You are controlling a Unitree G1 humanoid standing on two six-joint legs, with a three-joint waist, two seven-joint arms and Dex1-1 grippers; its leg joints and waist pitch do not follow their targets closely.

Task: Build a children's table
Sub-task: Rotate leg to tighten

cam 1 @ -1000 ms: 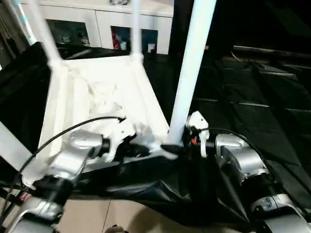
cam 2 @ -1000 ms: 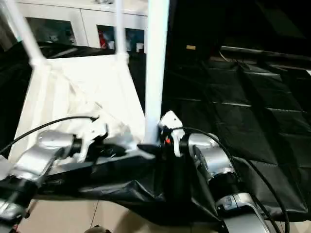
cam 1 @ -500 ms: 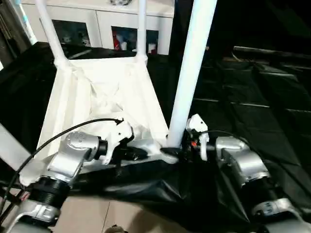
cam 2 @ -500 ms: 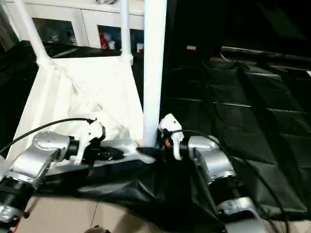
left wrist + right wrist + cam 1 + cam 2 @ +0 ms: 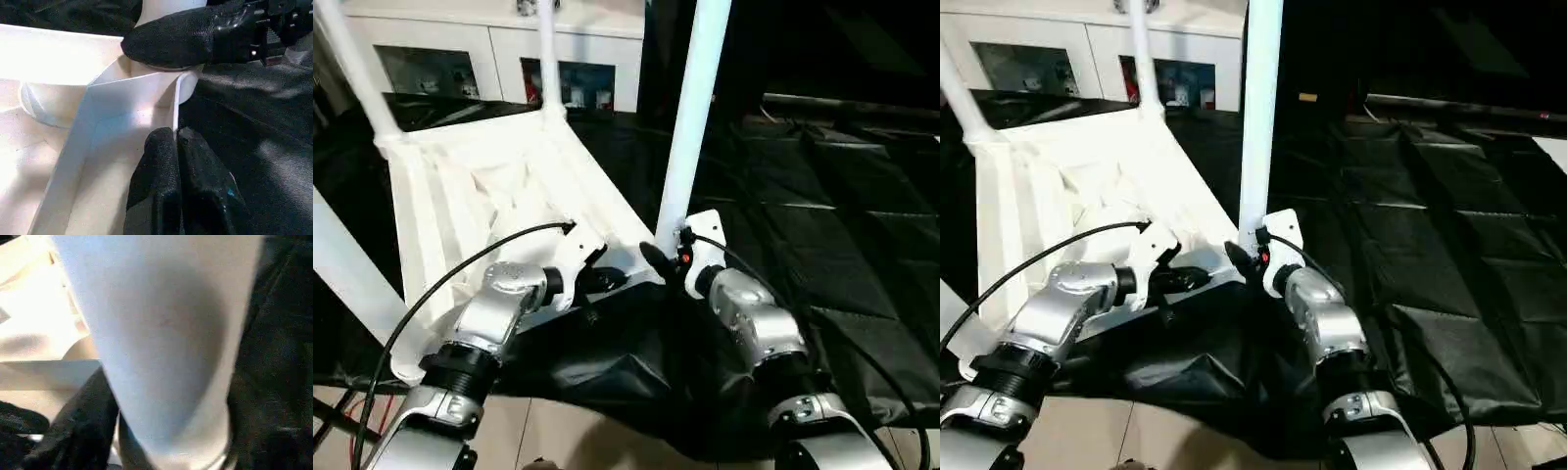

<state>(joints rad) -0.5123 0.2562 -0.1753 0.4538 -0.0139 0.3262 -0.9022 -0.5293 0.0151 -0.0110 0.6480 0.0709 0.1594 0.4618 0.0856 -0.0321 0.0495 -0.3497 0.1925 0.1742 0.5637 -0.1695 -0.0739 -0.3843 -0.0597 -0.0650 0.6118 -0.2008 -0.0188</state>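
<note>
- The right claw (image 5: 658, 262) sits at the foot of the near leg (image 5: 693, 117), one black finger (image 5: 195, 34) lying across the leg just above the corner socket (image 5: 161, 83). In its own wrist view the leg fills the space between dark fingers on both sides; the claw is spread wide around the leg, and whether it squeezes it I cannot tell.
- The left claw (image 5: 178, 183) has its two fingers pressed together, the tips pinching the thin upright rim of the table top (image 5: 470, 196) just beside that same corner.
- The table top lies upside down, ribbed underside up, on a black sheet (image 5: 822, 235) spread over a raised work table. Two far legs (image 5: 548, 54) stand in their sockets before a white cabinet (image 5: 499, 59), and another leg (image 5: 347, 264) crosses the near left.
- Judgement: the step is seating the near leg. To do it well, the right claw should keep the leg upright and turn it about its length to screw it in, letting go and gripping anew, while the left claw braces the rim so the top neither slides nor tips on the slack sheet.
- Both silver forearms reach forward and inward, meeting at the near right corner; the left wrist angles in towards the right, and the right wrist points in at the leg's base.
</note>
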